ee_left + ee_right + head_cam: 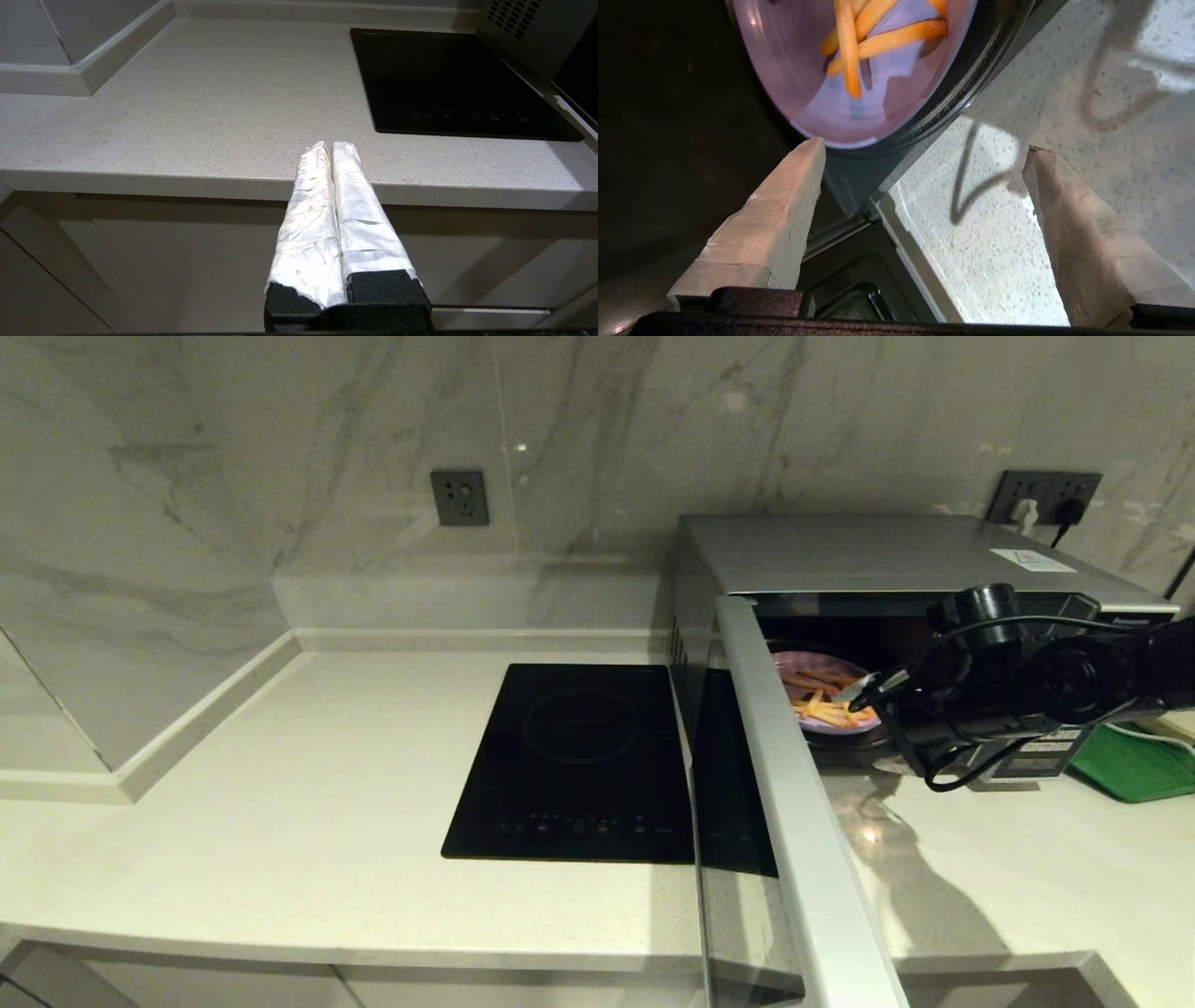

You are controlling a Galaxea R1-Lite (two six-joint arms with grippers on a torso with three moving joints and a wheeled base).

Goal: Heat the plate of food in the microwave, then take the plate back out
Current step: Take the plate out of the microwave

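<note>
**One plate in the cavity, right pincer spread at its rim**

One plate of food [826,700] sits inside the microwave [896,560], on the dark turntable, towards the front of the cavity. Door [794,821] stands swung wide, out over the bench [280,803] edge. Fry sticks lie loose across the plate.

Right pincer [920,154]: at the cavity mouth, fingers wide apart, holding nothing. In the right wrist view one taped finger [784,196] lies just short of the plate's near rim; the other hangs over the bench in front of the oven. No contact with the plate that I can see.

Left pincer [331,154]: parked above the bench front, left of the black cooktop [579,761], taped fingers pressed together, empty.

Handling judgement:
- Plate looks stiff, thin-walled and light; likely plastic or melamine, though I cannot confirm the material.
- Surface is glossy, so probably slippery under the taped pads.
- Rim is shallow and low, offering little to pinch; the near rim edge is the only reachable hold.
- Best grip: one finger above the rim, one below, well seated.
- Fries are unsecured; any tilt on withdrawal would likely spill them.
- Keep the plate level and clear of the cavity sill.

Green tray [1134,765] sits on the bench right of the oven.
</note>
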